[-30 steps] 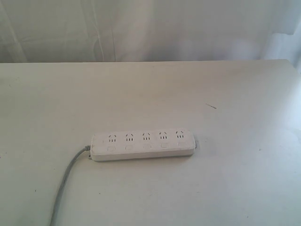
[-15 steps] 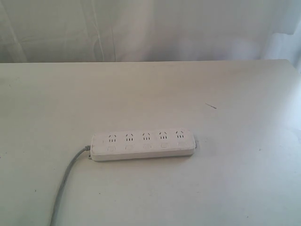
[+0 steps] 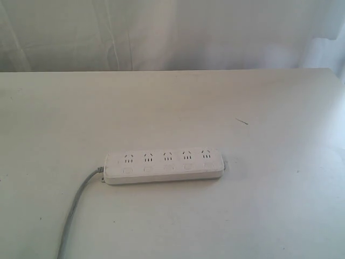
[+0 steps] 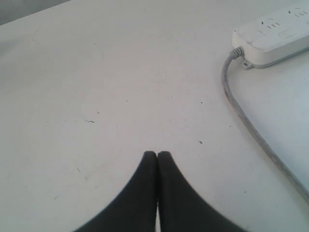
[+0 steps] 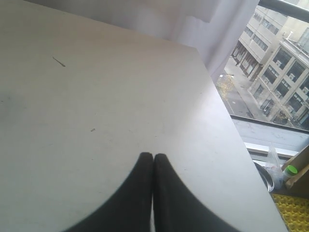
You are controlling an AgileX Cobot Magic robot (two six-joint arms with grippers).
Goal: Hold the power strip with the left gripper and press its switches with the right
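Five switches [image 3: 168, 168] run in one row along the strip [image 3: 164, 166], on its side nearer the exterior camera. The strip lies flat on the worktop [image 3: 161, 102], a little left of middle in that view. Its grey cord [image 3: 75, 208] trails off the left end toward the near edge.

It looks like a light, rigid plastic bar with smooth rounded sides, so I judge it apt to slide or pivot on the bare surface when a button is pushed. The best hold seems to be across its width at the cord end, clear of the buttons, leaving the row free for the other arm.

The left gripper [image 4: 157, 154] hovers over bare worktop, jaws pressed together, with the strip's cord end near but apart from it. The right gripper [image 5: 153, 157], jaws likewise pressed together, faces a worktop corner, and the strip is out of its view.

No container shows on the worktop. Past its edge sits something like a metal bowl [image 5: 267, 178], its contents unclear.
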